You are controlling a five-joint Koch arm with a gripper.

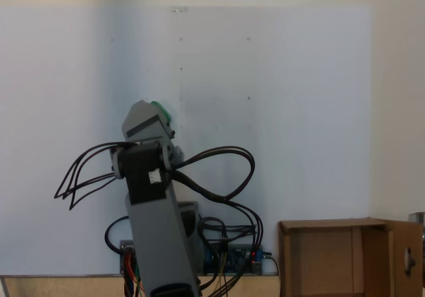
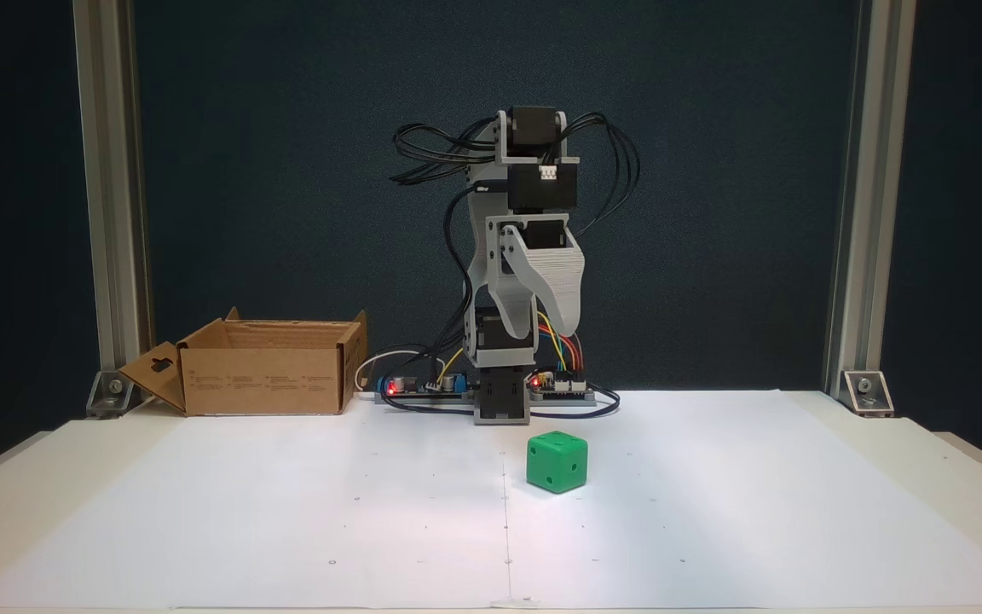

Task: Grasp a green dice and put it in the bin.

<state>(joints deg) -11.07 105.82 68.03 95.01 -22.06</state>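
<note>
A: Sitting on the white paper sheet [image 2: 286, 512] covering the table [image 2: 968, 477], the small bright green dice with dark pips [image 2: 557, 461] rests just in front of the arm's base, a bit right of it in the front fixed view.

B: Gripper?

A: The grey plastic gripper [image 2: 555, 320] hangs tip-down above the base, well apart from the dice. Jaws look partly open, holding nothing.

B: Bin?

A: The brown cardboard box with upright flaps [image 2: 265, 367] stands at the back left in the front fixed view, beside the red-lit circuit boards [image 2: 423, 388]. In a fixed view from above it shows at bottom right [image 1: 332, 257].

B: And the dice from above?

A: A green edge [image 1: 161, 113] peeks out behind the grey arm [image 1: 156, 210].

B: Cables?

A: Black loops [image 2: 440, 149] around the upper arm.
</note>
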